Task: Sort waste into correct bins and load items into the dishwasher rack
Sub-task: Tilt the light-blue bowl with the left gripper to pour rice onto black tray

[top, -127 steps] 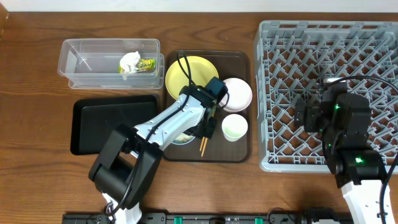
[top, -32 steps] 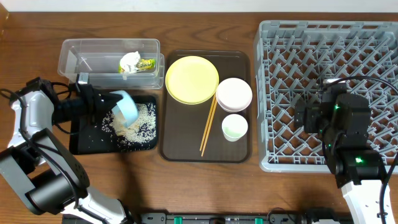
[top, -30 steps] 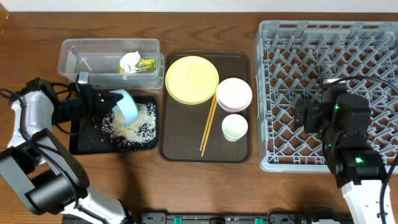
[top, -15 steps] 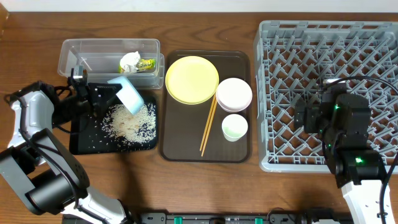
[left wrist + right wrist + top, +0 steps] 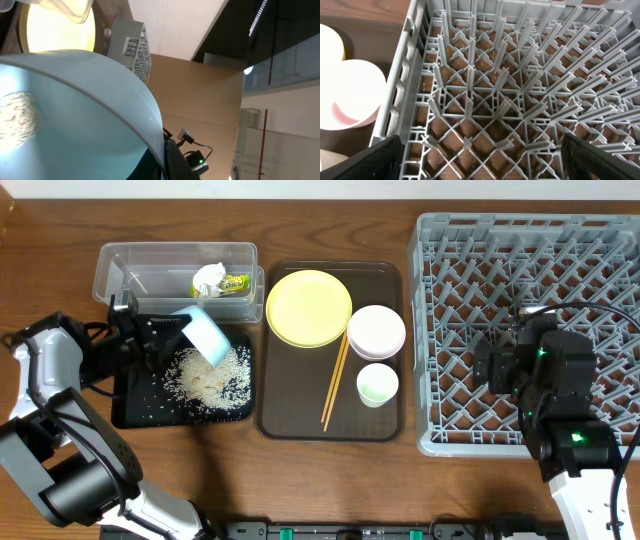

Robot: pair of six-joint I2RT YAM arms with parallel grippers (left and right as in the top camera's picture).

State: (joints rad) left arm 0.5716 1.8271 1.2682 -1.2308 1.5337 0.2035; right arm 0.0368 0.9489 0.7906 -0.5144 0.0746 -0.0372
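Light blue bowl (image 5: 205,335): tipped steeply over the black tray (image 5: 135,408), its rim pinched in the closed left claw (image 5: 165,340).

Rice (image 5: 212,375): heaped on the tray under the bowl, with stray grains reaching toward the tray's left and near edges.

Risks for you to note:
- Grains may cling inside the bowl. The left wrist view shows a pale smear there, possibly rice, though the view is too close to be sure. Swing away too soon and they drop on the surface or the brown serving tray (image 5: 300,422).
- A shake or a knock to the tray could send loose grains over its shallow lip.
- A thin-rim pinch on a tilted bowl may slip or rotate.
- The clear box (image 5: 130,280), holding the tissue (image 5: 208,277) and wrapper (image 5: 236,282), sits just beside the bowl's far side, so a careless lift could clip its wall.

Room:
- Bare wood lies left of the black tray and on its near side.
- The way to the dishwasher rack (image 5: 425,330) crosses the yellow plate (image 5: 308,307), white-pinkish bowl (image 5: 377,330), green cup (image 5: 378,384) and chopsticks (image 5: 335,380), so go high.
- The right claw (image 5: 480,155) hangs over the rack, jaws wide, holding nothing. Keep the arms apart there.
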